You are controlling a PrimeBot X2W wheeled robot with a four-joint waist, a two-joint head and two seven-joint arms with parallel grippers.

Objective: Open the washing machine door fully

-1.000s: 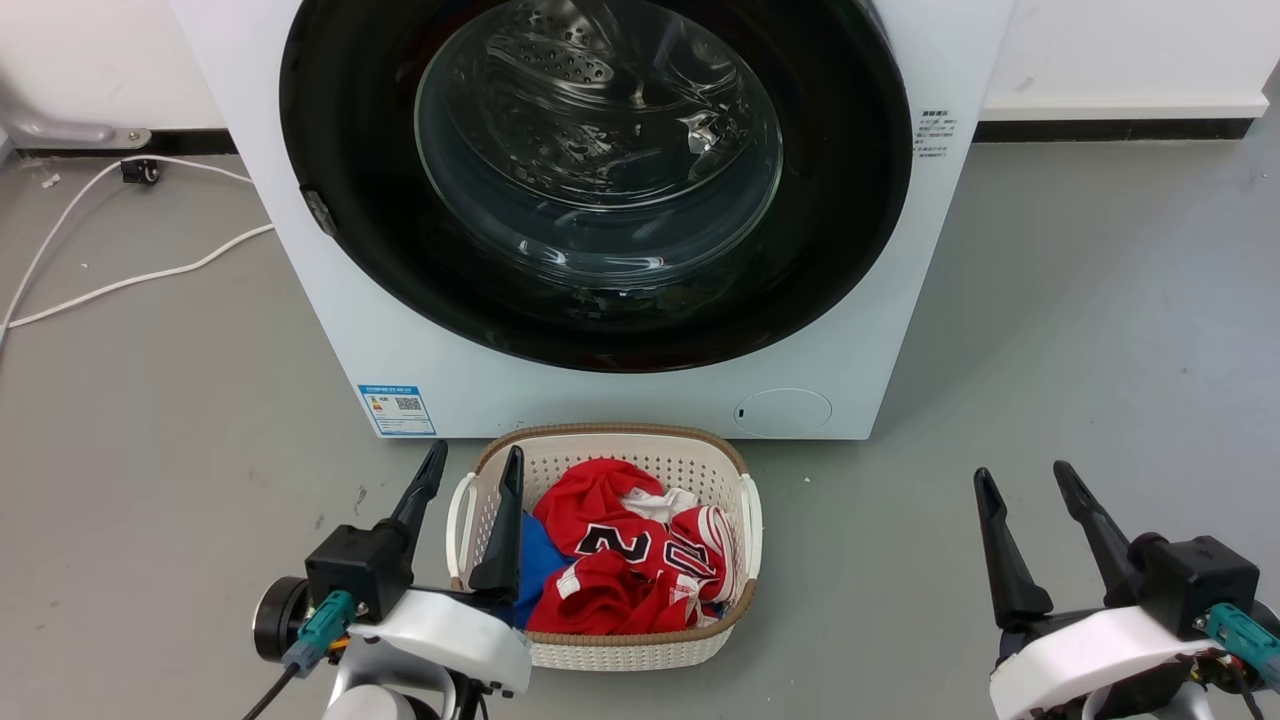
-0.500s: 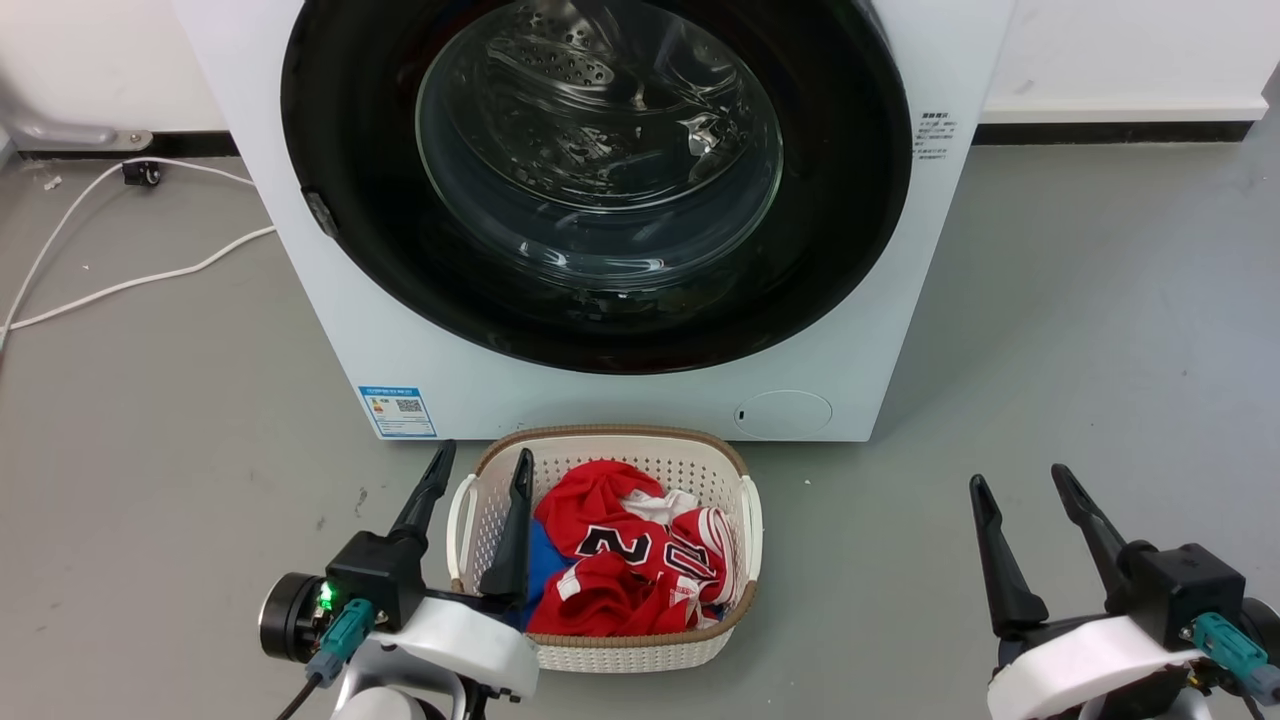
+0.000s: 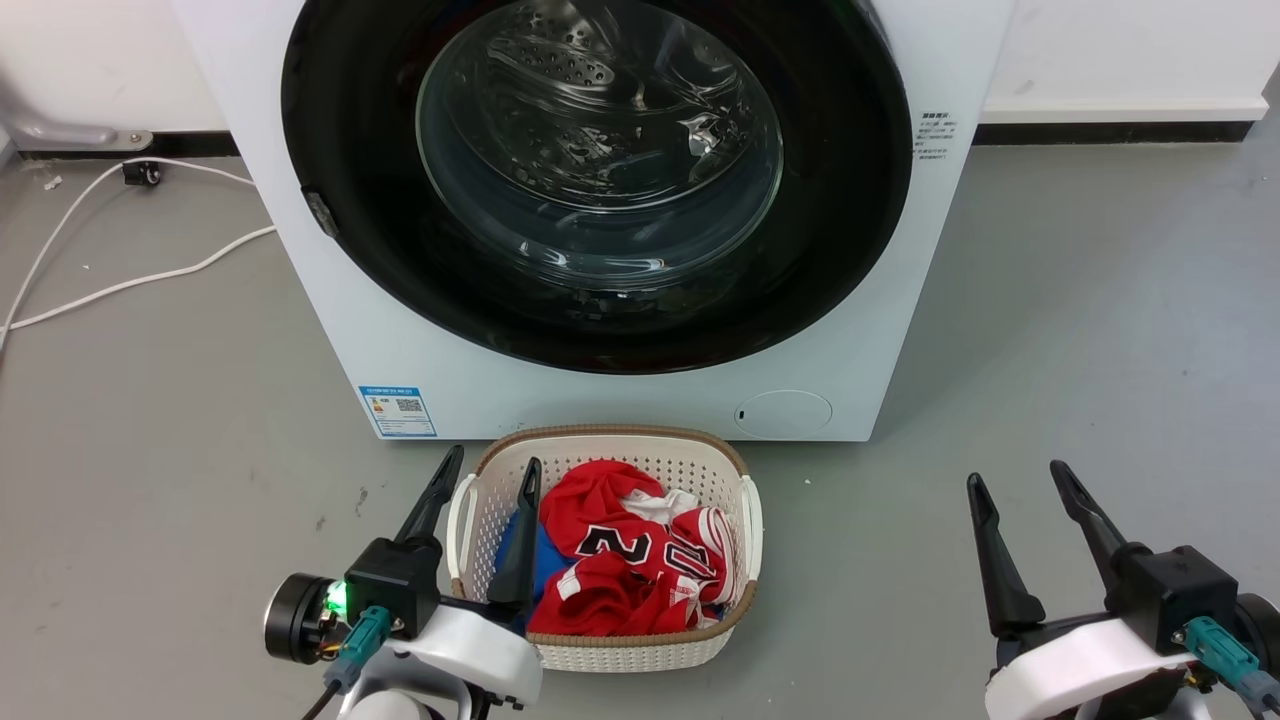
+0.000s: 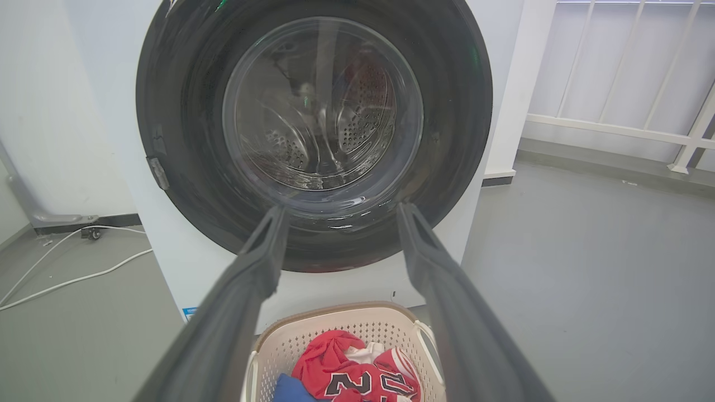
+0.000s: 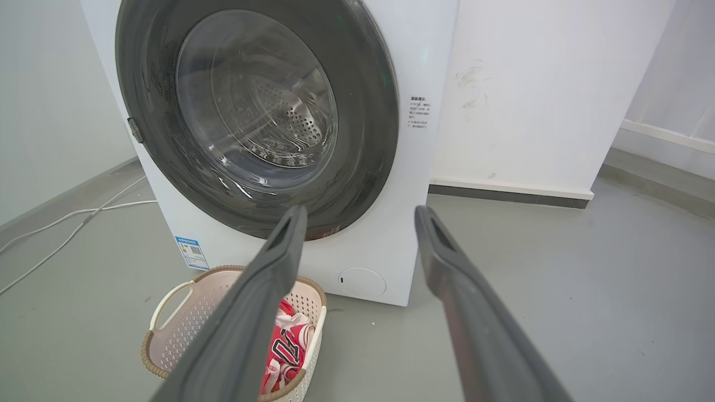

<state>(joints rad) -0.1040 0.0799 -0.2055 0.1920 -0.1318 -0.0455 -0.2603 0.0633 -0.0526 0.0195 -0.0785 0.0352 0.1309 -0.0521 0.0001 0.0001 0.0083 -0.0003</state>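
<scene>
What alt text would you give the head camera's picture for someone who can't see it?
A white washing machine stands with its round black door closed. On the grey floor before it sits a pale basket of red and blue clothes. The robot's left gripper, open, overlaps the basket's left edge; the right gripper, open, is at lower right.

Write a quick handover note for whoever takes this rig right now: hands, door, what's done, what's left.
Left hand: open, empty, low over the left rim of the laundry basket.
Right hand: open, empty, over the floor right of the basket.
Washing machine door: shut, neither hand touching it.
Done: nothing yet.
Left: reach the door and swing it fully open.
</scene>
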